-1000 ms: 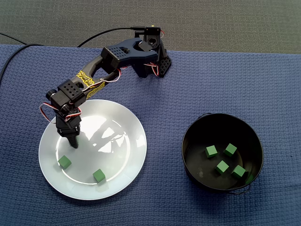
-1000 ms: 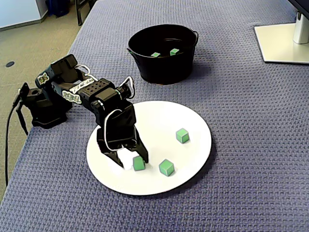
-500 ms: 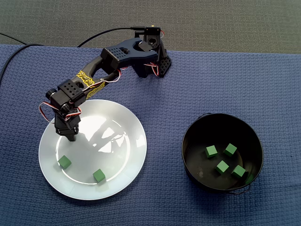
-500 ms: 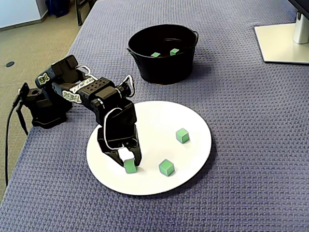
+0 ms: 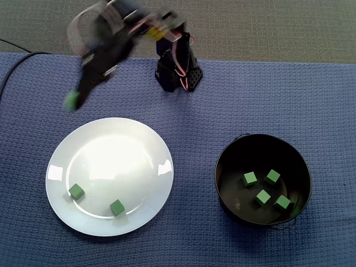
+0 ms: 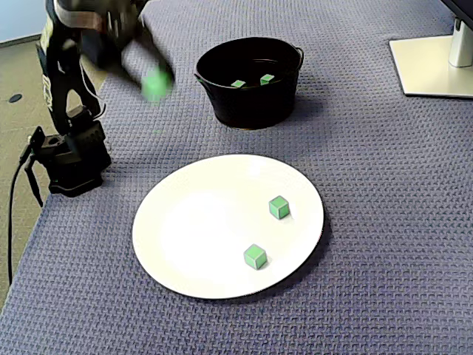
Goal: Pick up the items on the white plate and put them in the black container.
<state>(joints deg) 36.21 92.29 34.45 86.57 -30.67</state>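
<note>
Small green cube [image 6: 155, 83], blurred in mid-air, pinched in the gripper [image 5: 72, 100] above the blue cloth [image 5: 250, 100]. It looks light and rigid; opposite flat faces suit the grip. Two more cubes [image 5: 76, 192] sit on the white plate [image 5: 111, 161]; others in the black container [image 5: 222, 186].

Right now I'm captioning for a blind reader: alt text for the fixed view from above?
The blurred gripper holds a green cube in the air above the blue cloth, past the white plate. Two cubes lie on the plate; the black container holds four cubes.
</note>
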